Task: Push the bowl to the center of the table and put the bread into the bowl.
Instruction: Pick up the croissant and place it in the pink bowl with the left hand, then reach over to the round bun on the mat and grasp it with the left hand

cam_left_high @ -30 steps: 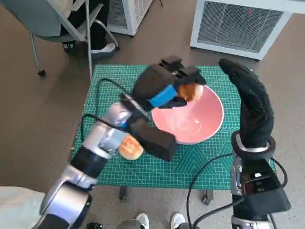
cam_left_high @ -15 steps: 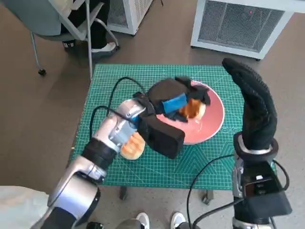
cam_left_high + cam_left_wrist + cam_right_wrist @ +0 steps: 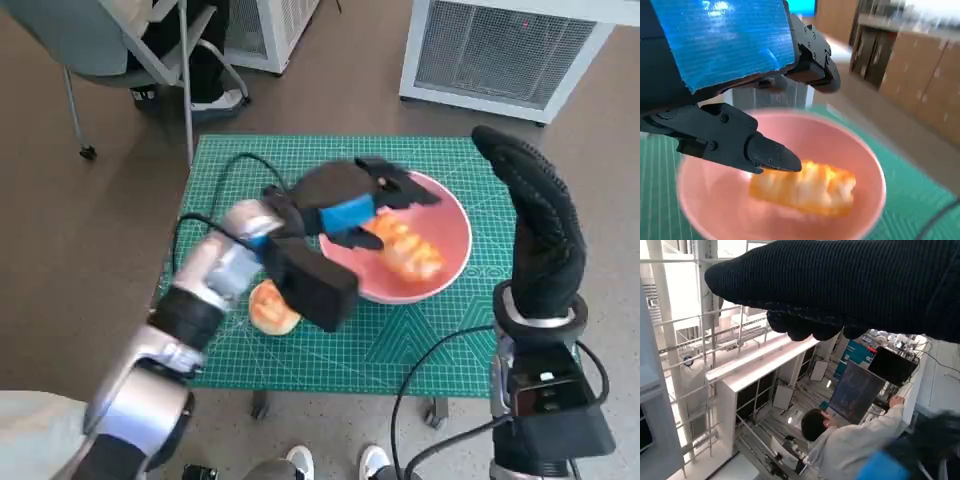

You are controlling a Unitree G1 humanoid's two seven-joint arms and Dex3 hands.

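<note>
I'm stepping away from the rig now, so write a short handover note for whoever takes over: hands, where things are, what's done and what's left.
Left hand: open, holding nothing, over the pink bowl.
Right hand: raised upright at the table's right edge, holding nothing; fingers apart or not cannot be told.
Bowl: on the green mat, somewhat right of centre.
Done: one bread piece lies in the bowl.
Left: a second bread piece sits on the mat beside the bowl, partly under the left forearm; judge whether the bowl needs more centring.

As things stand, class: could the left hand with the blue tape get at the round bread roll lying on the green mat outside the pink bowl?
Probably yes. The left hand hovers open over the pink bowl, and the bread roll lies uncovered on the green mat beside its forearm; it would need to draw back.
</note>
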